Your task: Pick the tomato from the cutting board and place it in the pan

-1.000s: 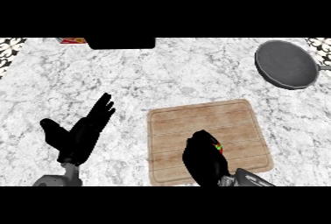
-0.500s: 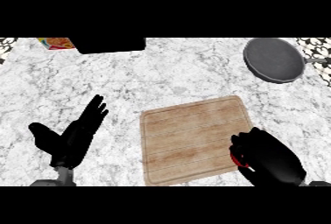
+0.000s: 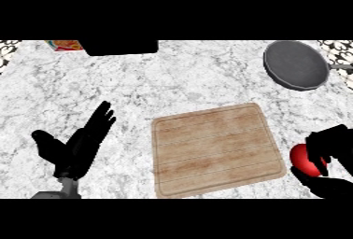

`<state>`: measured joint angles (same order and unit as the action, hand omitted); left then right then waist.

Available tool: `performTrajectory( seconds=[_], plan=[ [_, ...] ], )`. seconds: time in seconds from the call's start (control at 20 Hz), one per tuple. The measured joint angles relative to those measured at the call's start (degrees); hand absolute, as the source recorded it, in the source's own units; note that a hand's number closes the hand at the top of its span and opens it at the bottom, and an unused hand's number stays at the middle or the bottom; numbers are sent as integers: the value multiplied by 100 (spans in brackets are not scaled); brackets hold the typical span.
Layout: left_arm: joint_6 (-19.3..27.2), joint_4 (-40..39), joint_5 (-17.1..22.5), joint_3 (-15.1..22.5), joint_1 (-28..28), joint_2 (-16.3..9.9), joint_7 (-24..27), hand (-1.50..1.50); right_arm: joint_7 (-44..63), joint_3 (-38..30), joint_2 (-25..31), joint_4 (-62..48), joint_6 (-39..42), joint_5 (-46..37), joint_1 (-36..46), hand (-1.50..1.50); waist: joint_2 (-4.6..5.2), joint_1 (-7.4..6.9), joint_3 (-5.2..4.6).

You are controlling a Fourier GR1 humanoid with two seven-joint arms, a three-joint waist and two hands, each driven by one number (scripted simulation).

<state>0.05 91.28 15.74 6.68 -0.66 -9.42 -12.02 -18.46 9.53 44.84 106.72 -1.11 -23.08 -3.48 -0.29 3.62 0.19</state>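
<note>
The red tomato [image 3: 304, 159] is off the wooden cutting board [image 3: 214, 148], held just past the board's right edge. My right hand [image 3: 334, 163] is at the view's right edge, its fingers curled round the tomato and hiding part of it. The dark round pan [image 3: 296, 64] sits at the far right of the marble counter, well beyond the tomato, with its handle [image 3: 341, 67] pointing right. My left hand [image 3: 77, 145] rests open at the lower left, fingers up, to the left of the board.
A black box-like object [image 3: 122, 47] stands at the counter's far edge, with a colourful item [image 3: 64, 45] beside it on the left. Patterned tiles [image 3: 8, 47] show at both far corners.
My right hand has carried the tomato off the board to the right and a little away from me. The board now lies bare. The left hand has stayed in place.
</note>
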Motion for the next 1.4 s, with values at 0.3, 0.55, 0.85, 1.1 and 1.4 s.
performTrajectory(
  seconds=[0.3, 0.55, 0.85, 1.1, 1.4],
  plan=[
    [-65, -72, -67, 138, -108, 83, -23, 0, -699, -1080, 104, -910, 824, 1769, -43, 150, 27, -235, -11],
    [-151, -103, -89, 188, -216, 155, -49, 0, -1339, -1382, 26, -2411, 1147, 1832, 630, 150, 44, -389, -12],
    [-176, -147, -137, 188, -330, 224, -114, 0, -1916, -1309, -368, -4128, 573, 995, 1884, 150, 57, -474, -13],
    [-147, -206, -269, 307, -398, 328, -100, 0, -2106, -1472, -764, -5607, -96, 636, 3031, 150, 88, -578, -8],
    [-234, -261, -250, 274, -456, 326, -71, 0, -2531, -1910, -942, -7304, -765, 522, 4087, 150, 138, -680, 1]
  ],
)
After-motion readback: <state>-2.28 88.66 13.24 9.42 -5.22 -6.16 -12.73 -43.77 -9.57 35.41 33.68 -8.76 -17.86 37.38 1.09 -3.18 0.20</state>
